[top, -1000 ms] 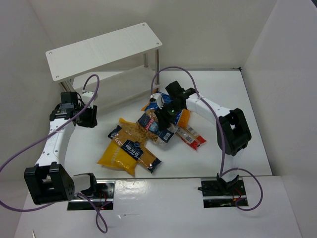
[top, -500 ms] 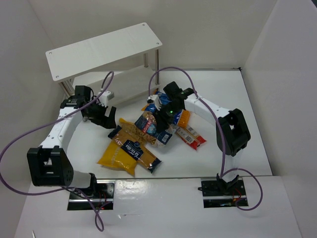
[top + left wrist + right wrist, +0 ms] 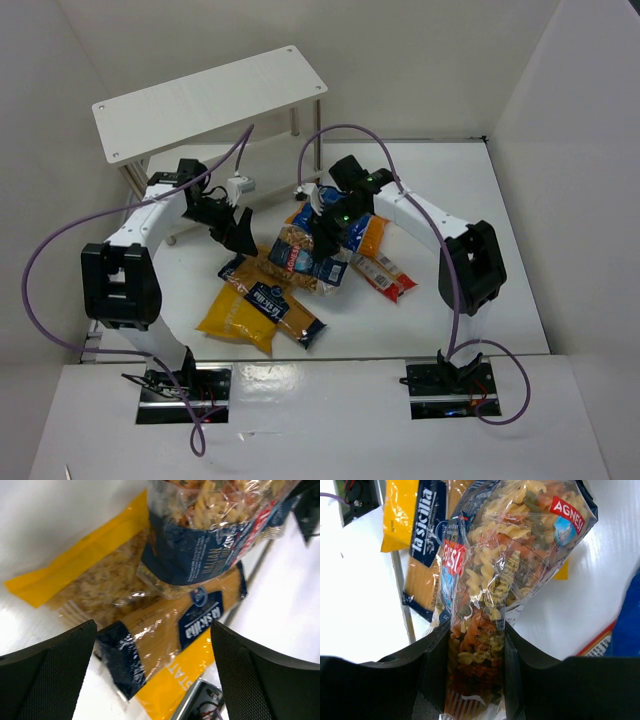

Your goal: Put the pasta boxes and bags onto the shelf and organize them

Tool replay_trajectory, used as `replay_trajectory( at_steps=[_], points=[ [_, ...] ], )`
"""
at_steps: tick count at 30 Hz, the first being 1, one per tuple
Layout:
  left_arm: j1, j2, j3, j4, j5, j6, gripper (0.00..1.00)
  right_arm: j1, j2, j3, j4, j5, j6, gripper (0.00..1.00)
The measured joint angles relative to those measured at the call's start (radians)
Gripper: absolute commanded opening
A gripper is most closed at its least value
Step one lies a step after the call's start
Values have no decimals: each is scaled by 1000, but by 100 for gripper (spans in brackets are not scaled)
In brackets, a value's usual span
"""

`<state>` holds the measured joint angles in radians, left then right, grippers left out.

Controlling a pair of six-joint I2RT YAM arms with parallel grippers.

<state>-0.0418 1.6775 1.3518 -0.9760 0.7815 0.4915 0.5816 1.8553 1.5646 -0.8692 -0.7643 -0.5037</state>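
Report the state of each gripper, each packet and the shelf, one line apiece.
right gripper: jaws shut on fusilli bag
fusilli bag: gripped at one end
left gripper: jaws open, holding nothing
spaghetti bag: flat, atop yellow bag
yellow bag: flat on table
red packet: flat on table
shelf: upright, no packet on top board

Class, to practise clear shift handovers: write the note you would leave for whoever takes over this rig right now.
Left gripper: open, hovering over the spaghetti bag, holding nothing.
Right gripper: shut on the spiral pasta bag.
The other packets lie piled on the table near the shelf.
Done: no packet shows on the shelf.
Left: shelve every packet, the held one first.
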Motion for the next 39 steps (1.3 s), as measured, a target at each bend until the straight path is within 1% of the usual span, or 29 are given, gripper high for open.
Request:
replay_trajectory(
  at_steps=[6,11,19,24,28,32,39],
  points=[
    [0,38,14,-80,89,61,100,2,-10,1,-31,-20,-14,0],
    [-2,77,21,-141,158,129,100,3,-10,34,-62,-48,-24,0],
    [-13,106,21,-148,235,159,100,3,-9,126,-89,-113,-48,0],
    [-14,106,21,-156,299,190,100,3,-9,132,-101,-145,-53,0],
    [-14,122,21,-209,351,251,100,3,-6,132,-104,-172,-62,0],
    [-18,164,21,-266,385,320,100,3,9,140,-115,-187,-71,0],
    [-67,205,23,-291,404,355,100,3,40,160,-124,-202,-82,0]
  ],
)
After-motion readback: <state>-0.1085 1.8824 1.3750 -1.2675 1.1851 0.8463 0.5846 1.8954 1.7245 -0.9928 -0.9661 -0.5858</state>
